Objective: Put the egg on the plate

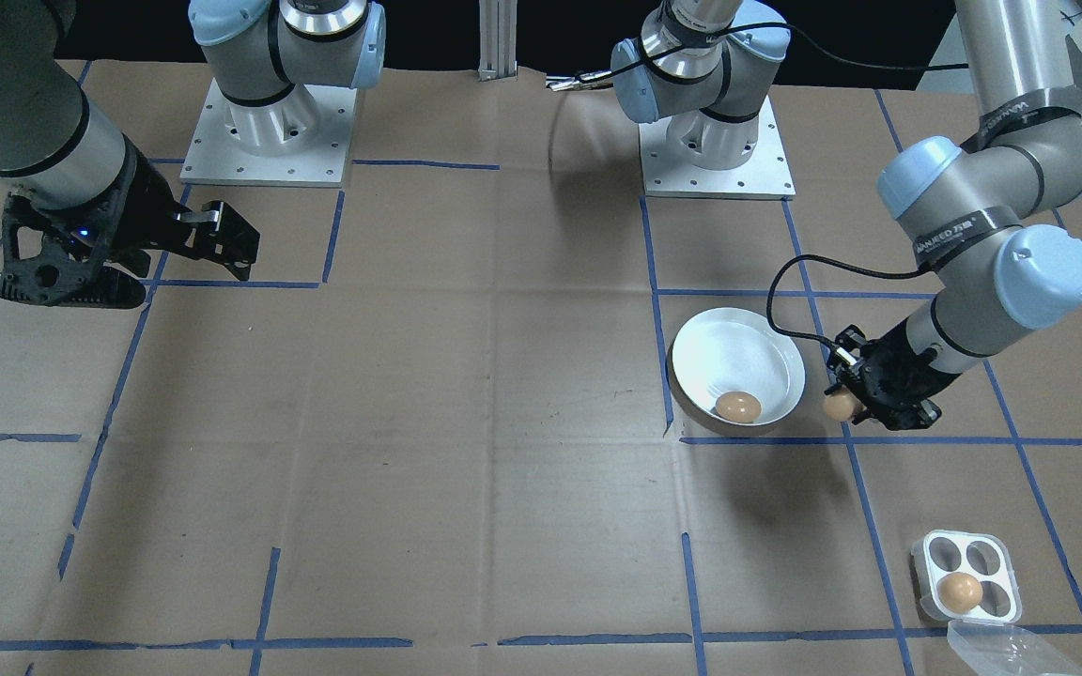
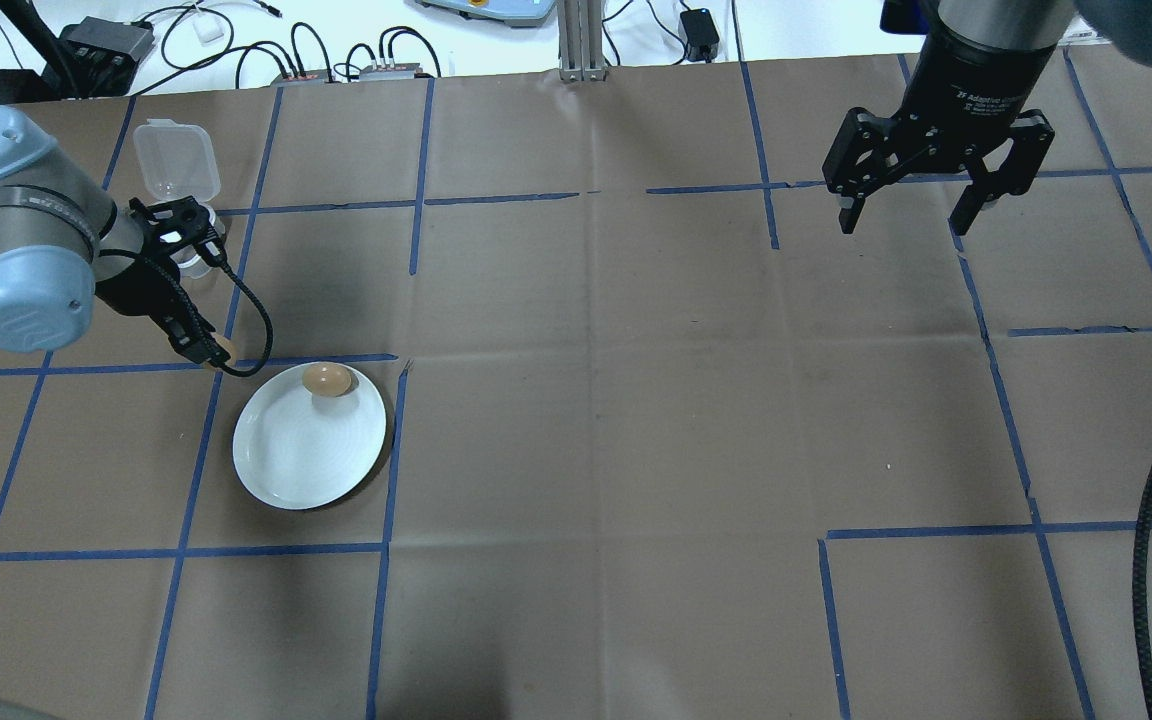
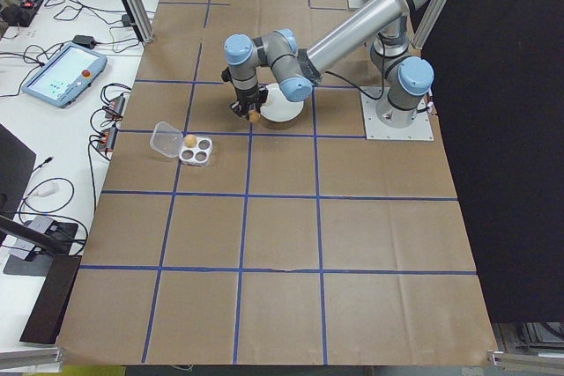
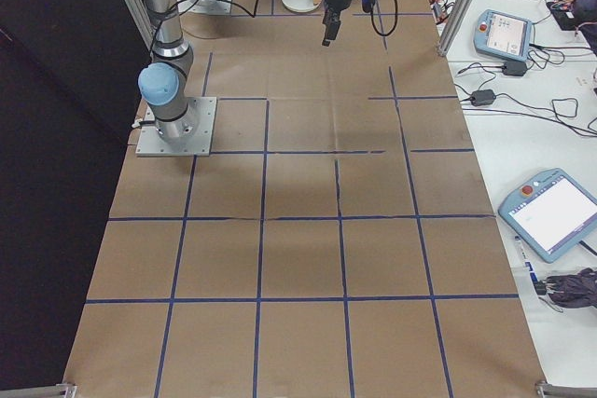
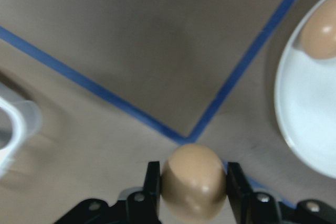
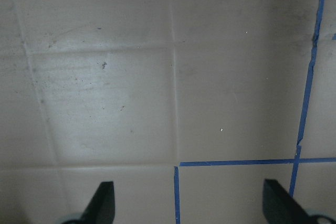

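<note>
My left gripper (image 5: 193, 184) is shut on a brown egg (image 5: 193, 182), held just above the table beside the plate. From across the table this egg (image 1: 840, 405) shows at the gripper (image 1: 853, 402), right of the white plate (image 1: 738, 349). The plate (image 2: 296, 460) holds another brown egg (image 2: 327, 379) at its far rim; that egg (image 5: 320, 32) and the plate's rim (image 5: 286, 114) lie at the right of the left wrist view. My right gripper (image 2: 914, 210) hangs open and empty over bare table, far from the plate.
A small white four-hole egg tray (image 1: 966, 575) with one egg (image 1: 959, 591) in it and its clear lid (image 1: 1011, 648) open sits near the table edge. Blue tape lines grid the brown table cover. Cables and boxes lie beyond the far edge (image 2: 336, 60).
</note>
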You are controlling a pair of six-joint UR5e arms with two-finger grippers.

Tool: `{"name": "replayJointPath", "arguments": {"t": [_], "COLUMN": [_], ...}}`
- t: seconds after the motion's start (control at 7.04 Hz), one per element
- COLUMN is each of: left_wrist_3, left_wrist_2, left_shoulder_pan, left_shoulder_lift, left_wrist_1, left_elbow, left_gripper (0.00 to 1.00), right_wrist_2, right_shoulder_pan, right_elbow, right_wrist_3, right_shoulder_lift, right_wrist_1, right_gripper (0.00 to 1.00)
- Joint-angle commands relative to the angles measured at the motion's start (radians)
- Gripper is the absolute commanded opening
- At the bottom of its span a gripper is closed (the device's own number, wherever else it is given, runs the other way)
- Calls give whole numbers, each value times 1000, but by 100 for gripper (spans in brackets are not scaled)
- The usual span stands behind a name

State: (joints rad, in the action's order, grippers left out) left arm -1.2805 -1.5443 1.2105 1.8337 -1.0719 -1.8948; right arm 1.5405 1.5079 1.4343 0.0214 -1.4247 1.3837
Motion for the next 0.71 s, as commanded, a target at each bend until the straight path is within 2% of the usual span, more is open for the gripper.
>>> {"name": "replayJointPath", "arguments": {"t": [0.0,0.14,0.28,0.57], "left_wrist_3": [99,122,125,125], "left_wrist_2": [15,13,16,7], "left_shoulder_pan": [84,84,83,78], "left_shoulder_lift": [-65,-71,-71,-73], "left_wrist_1": [-8,1,1,0], "left_elbow": [-79,-113,-122,-115], "left_gripper": [0,22,99,100], "right_wrist_2": [0,1,1,0], "right_shoulder_pan": [0,0,0,0], "right_elbow": [0,0,0,0], "right_wrist_3": [0,0,0,0], "right_shoulder_lift": [0,0,1,0], "right_wrist_1": [0,0,0,0], "right_gripper": [100,100,100,100]}}
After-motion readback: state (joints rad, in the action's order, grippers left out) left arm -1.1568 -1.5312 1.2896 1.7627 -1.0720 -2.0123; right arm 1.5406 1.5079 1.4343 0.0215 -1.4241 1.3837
